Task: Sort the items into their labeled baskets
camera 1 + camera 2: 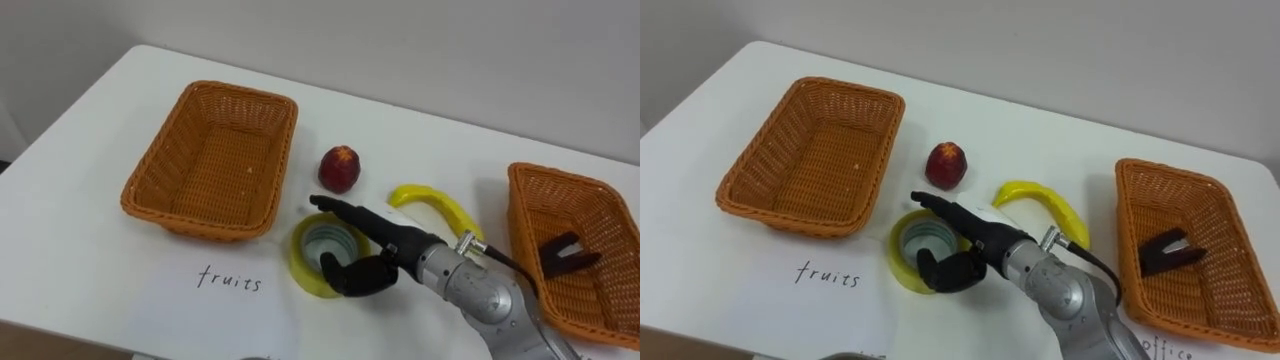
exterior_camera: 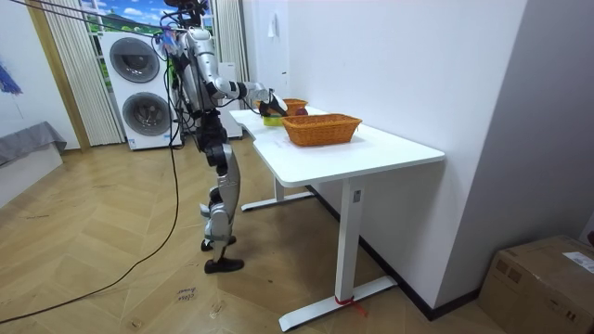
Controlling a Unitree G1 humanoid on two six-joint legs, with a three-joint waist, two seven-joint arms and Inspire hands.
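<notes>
While the right hand point(image 1: 370, 265) sits open on the yellow tape roll point(image 1: 298, 255), fingers at its near rim, the apple point(image 1: 340, 168) lies at its twelve o'clock and the banana point(image 1: 437, 205) at two. Seen in the room view, the robot stands at the long side of the surface point(image 2: 390, 147).

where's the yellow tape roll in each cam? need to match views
Left eye view: yellow tape roll low centre, below the red fruit.
Right eye view: low, just left of centre.
Room view: yellow speck at the table's far end.
Shared landmark: the right robot hand reaching over it.
</notes>
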